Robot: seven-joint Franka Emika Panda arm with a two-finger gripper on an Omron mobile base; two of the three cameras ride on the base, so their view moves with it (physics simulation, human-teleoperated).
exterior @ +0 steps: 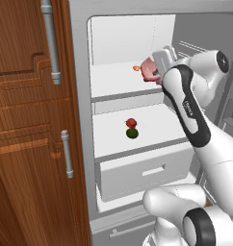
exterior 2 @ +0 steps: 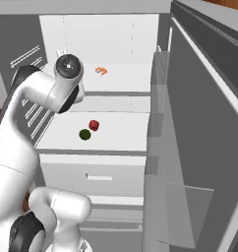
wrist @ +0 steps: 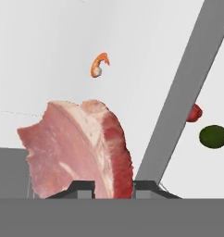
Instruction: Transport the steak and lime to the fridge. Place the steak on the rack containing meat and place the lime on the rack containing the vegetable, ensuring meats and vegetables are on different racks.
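The fridge (exterior: 84,144) is standing wide open, its grey door swung off to the right, and the arm is reaching deep inside at the level of the higher shelf (exterior: 116,82). The gripper (wrist: 114,187) is pinching the steak (wrist: 79,148), its two fingertips (wrist: 84,187) pressed tight against the lower edge of the pink, fat-streaked slab. In the left base view the steak (exterior: 148,69) is hanging at the right end of that higher shelf, close beside the little orange curved piece of meat (exterior: 136,68), which is lying farther back on the white surface. Down on the lower shelf (exterior: 137,137), the dark green lime (exterior: 132,133) is sitting just in front of the red vegetable (exterior: 131,123), the two nearly touching, with the drawer (exterior: 142,170) closed beneath them.
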